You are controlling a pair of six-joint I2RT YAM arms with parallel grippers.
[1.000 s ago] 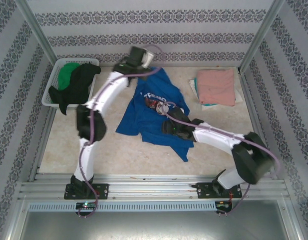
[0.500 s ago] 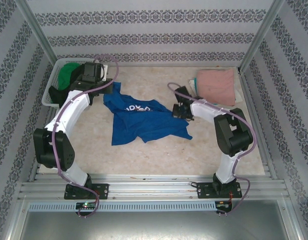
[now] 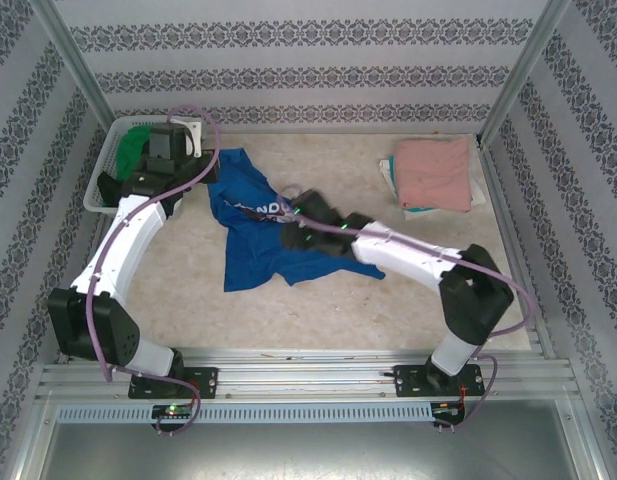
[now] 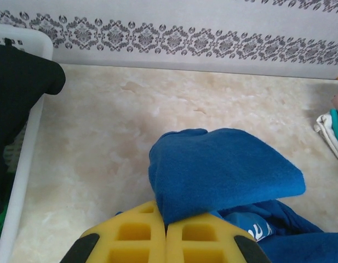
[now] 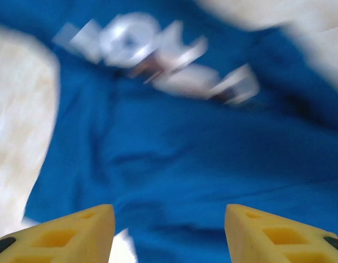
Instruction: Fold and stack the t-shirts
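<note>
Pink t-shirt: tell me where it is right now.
In the top view the pink t-shirt lies folded at the table's far right, on a white-and-teal folded cloth, apart from the blue t-shirt to its left.

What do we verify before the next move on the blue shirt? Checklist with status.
1. Left tool shut on an edge of the blue t-shirt: ok.
2. Right tool open, nothing between its fingers: ok.
3. Right tool over the shirt: ok. Touching the cloth: cannot tell.
4. Shirt lying flat on the table: not ok, it is bunched and creased.
5. Right wrist view sharp enough to pick a grasp point: not ok, blurred.
6. Folded pink t-shirt apart from both arms: ok.
</note>
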